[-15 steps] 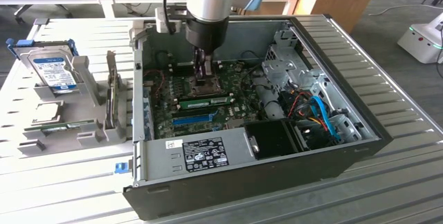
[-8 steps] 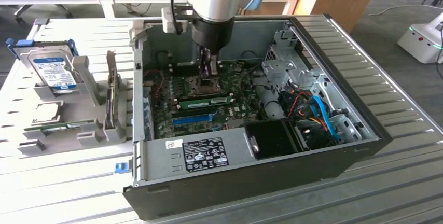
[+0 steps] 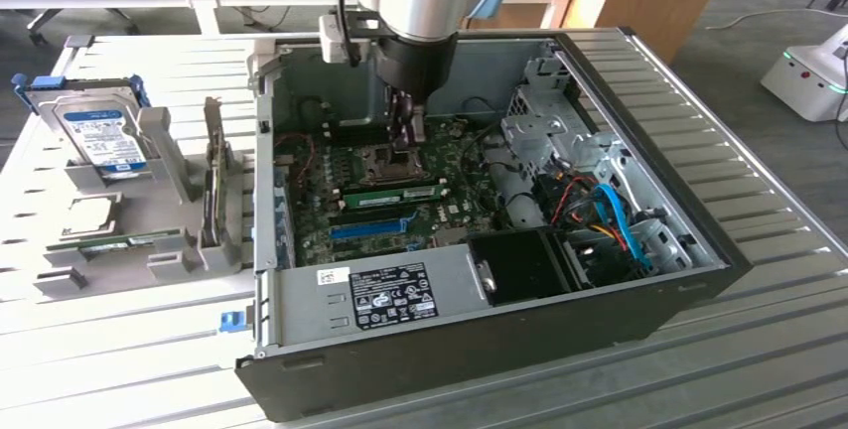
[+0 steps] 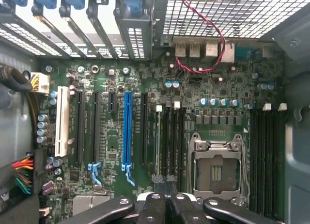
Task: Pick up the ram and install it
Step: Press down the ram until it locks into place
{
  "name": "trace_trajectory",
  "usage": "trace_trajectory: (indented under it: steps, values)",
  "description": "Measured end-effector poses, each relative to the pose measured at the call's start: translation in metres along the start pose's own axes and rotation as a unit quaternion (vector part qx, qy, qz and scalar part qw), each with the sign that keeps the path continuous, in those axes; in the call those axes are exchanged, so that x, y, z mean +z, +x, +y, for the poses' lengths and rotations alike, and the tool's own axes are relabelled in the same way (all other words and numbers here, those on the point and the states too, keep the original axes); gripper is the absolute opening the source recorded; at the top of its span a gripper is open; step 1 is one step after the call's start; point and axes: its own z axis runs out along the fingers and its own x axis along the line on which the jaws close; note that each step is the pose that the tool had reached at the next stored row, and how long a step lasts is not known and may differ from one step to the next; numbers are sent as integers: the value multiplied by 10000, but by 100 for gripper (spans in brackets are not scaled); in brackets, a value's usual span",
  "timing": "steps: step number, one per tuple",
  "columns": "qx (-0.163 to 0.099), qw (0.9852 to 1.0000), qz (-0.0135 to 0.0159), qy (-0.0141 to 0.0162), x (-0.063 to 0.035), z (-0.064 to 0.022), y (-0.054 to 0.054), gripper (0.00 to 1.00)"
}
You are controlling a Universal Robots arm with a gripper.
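Note:
One green ram stick [image 3: 391,193] sits in a slot on the motherboard [image 3: 458,166] inside the open computer case; in the wrist view it is the pale strip [image 4: 158,141] beside the black memory slots [image 4: 173,141]. A second, alike ram stick [image 3: 126,243] lies in the grey holder outside the case, at the exterior view's left. My gripper [image 3: 404,136] hangs inside the case, just above the board near the CPU socket [image 4: 215,168] and clear of the seated stick. Its fingers [image 4: 154,209] are pressed together, and I see nothing between them.
A silver hard drive with a blue label [image 3: 103,136] stands in the grey holder. The case walls [image 3: 689,201], the drive cage [image 3: 550,121], a black fan housing [image 3: 523,265] and blue cables [image 3: 623,220] crowd the board. A long blue slot [image 4: 127,132] runs beside the black ones.

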Motion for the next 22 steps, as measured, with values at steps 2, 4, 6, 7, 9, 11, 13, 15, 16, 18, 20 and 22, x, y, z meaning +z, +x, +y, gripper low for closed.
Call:
trace_trajectory:
  steps: [2,4,6,7,9,11,13,15,16,18,20,22]
  values:
    - [-158,9998,8,80,-2,-46,0,11]
    - [-158,9998,8,80,-2,-46,0,11]
    - [-158,9998,8,80,-2,-46,0,11]
    - [-158,9998,8,80,-2,-46,0,11]
    - [-158,9998,8,80,-2,-46,0,11]
    - [-158,9998,7,81,-2,-46,0,11]
    - [-158,9998,8,80,-7,-46,0,11]
    - [-158,9998,9,80,-21,-45,0,11]
    - [-157,9998,8,80,-31,-45,0,11]
    - [-158,9998,8,80,-51,-44,-1,11]
    - [-158,9998,8,80,-69,-43,-1,11]
    - [-158,9998,8,80,-83,-42,-1,11]
